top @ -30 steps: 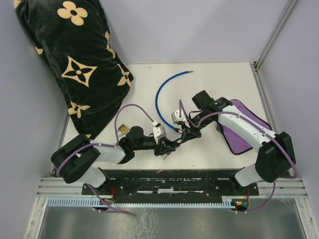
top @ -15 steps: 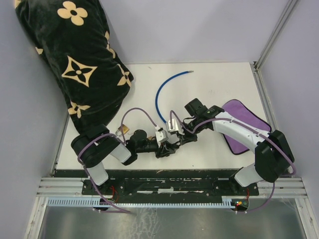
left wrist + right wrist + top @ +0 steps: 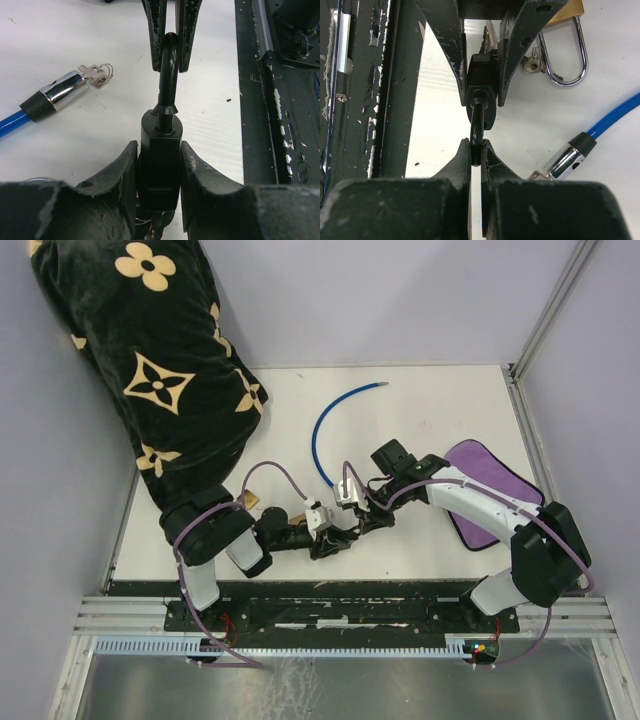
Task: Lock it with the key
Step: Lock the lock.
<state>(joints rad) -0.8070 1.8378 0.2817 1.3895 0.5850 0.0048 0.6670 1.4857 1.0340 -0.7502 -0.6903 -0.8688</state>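
The left pincer [image 3: 158, 152] is closed to a middling gap on the body of the black padlock [image 3: 481, 75], its two pads flat against the body's sides. In the left wrist view the near end of the body shows between the pincer's fingers, but the keyhole cannot be seen. Straight ahead of it the right pincer [image 3: 476, 150] is pinched almost fully together on the top of the padlock's dark shackle [image 3: 167, 75], whose bend is partly covered by those fingertips. A sliver of key [image 3: 485, 37] shows just past the body between the left fingers, but whether it sits in the lock cannot be told. From the top camera the padlock is lost among the black fingers. To one side of the right pincer lie a blue cable [image 3: 615, 120] with a chrome end [image 3: 567, 161] and, further off, a brass padlock [image 3: 567, 9] cut off by the frame edge, with small keys [image 3: 532, 62] just beside its loop.
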